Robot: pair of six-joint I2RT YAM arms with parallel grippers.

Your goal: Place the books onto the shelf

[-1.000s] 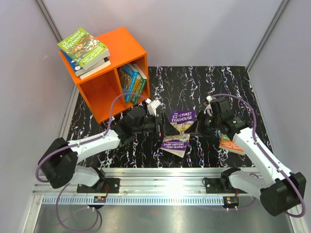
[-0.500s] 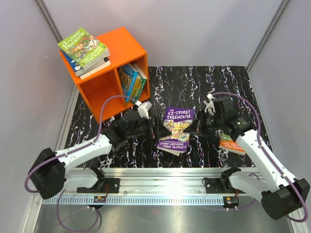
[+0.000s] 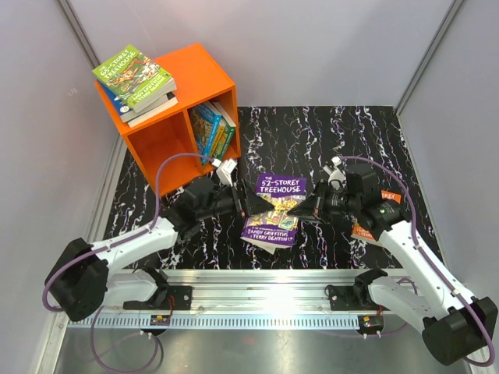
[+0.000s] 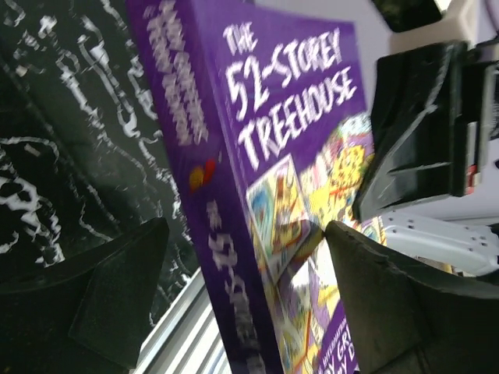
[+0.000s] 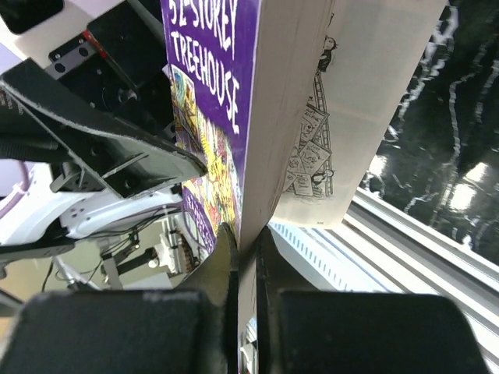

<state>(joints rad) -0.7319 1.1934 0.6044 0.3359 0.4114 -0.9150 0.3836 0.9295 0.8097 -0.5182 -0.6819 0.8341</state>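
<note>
A purple "52-Storey Treehouse" book (image 3: pixel 274 204) hangs tilted over the black marbled table. My right gripper (image 3: pixel 306 209) is shut on its right page edge, and in the right wrist view the jaws (image 5: pixel 248 243) pinch the purple book (image 5: pixel 210 93) with the back pages sagging open. My left gripper (image 3: pixel 260 204) stands open at the book's left side. In the left wrist view its fingers (image 4: pixel 117 288) straddle the purple spine (image 4: pixel 226 257) with gaps on both sides. The orange shelf (image 3: pixel 199 72) stands far left, with several books (image 3: pixel 212 131) upright in its right compartment.
A stack of books (image 3: pixel 134 78), a green cover on top, lies on the shelf's roof. An orange-covered book (image 3: pixel 366 230) lies on the table (image 3: pixel 351 132) under my right arm. A metal rail (image 3: pixel 273 282) runs along the near edge. Grey walls close in the sides.
The right gripper has carried the purple book leftward, toward the shelf. The left gripper has drawn back leftward ahead of it, still open around the spine.
</note>
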